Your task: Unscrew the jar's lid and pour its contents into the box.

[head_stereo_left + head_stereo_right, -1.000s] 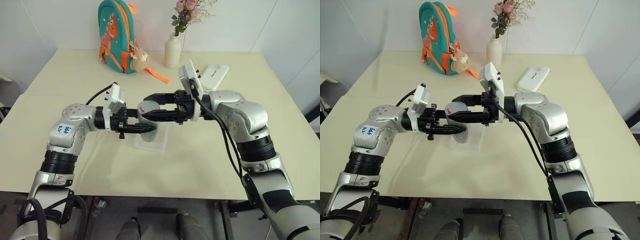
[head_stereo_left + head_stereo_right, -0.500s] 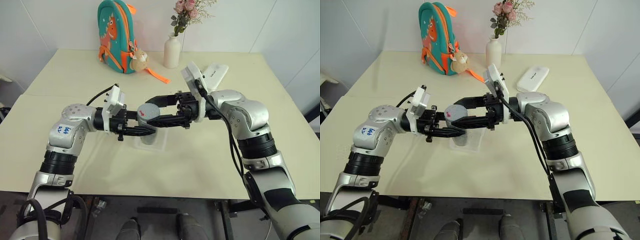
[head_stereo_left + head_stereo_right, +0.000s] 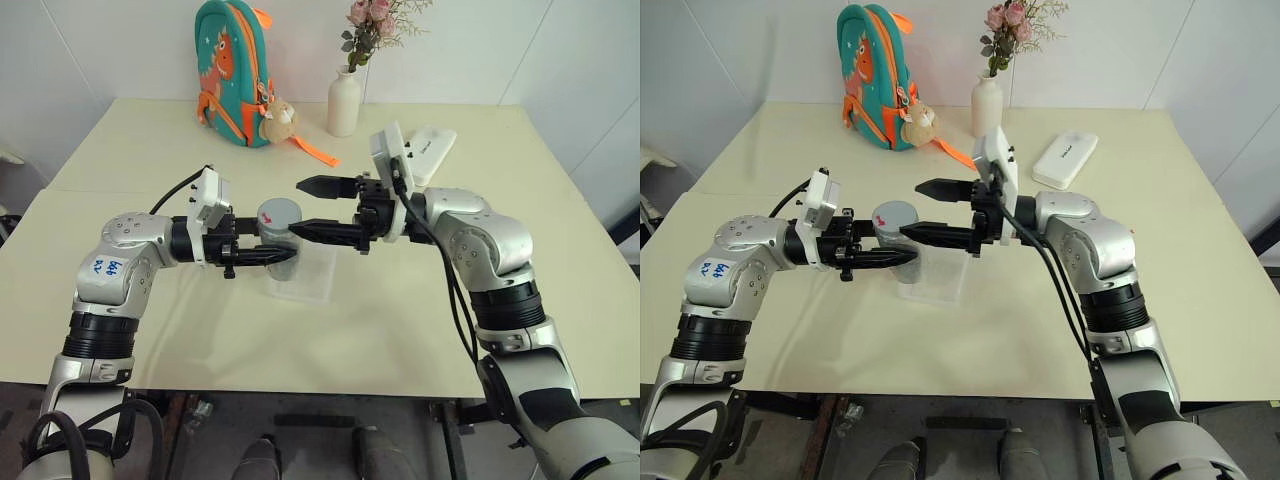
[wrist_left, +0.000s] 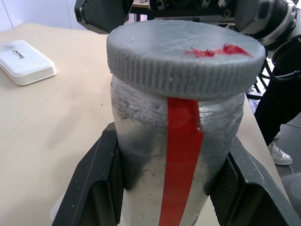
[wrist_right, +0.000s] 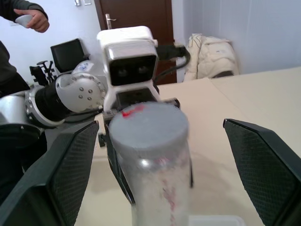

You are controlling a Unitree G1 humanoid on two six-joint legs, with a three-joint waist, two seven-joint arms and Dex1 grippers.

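The jar (image 3: 281, 238), a silvery cylinder with a red strip down its side (image 4: 181, 155), is held upright above the table with my left gripper (image 3: 284, 255) shut on its body. The lid (image 3: 279, 212), a grey ribbed cap with a red mark (image 4: 183, 56), sits on the jar's top. My right gripper (image 3: 308, 208) is open. Its fingers are drawn back to the right of the jar, their tips about level with the right edge of the lid, neither pressing on it. The box (image 3: 318, 285), a clear shallow tray, lies on the table right under the jar. The contents are hidden inside.
At the back of the table stand a teal and orange backpack (image 3: 233, 70) with a plush toy (image 3: 280, 120), a white vase of flowers (image 3: 345, 100) and a flat white case (image 3: 428, 150). A person's hand (image 5: 30, 16) shows far off in the right wrist view.
My right gripper, shut around the lid a second ago, has opened and its fingers now stand off the lid. The jar stays in my left gripper.
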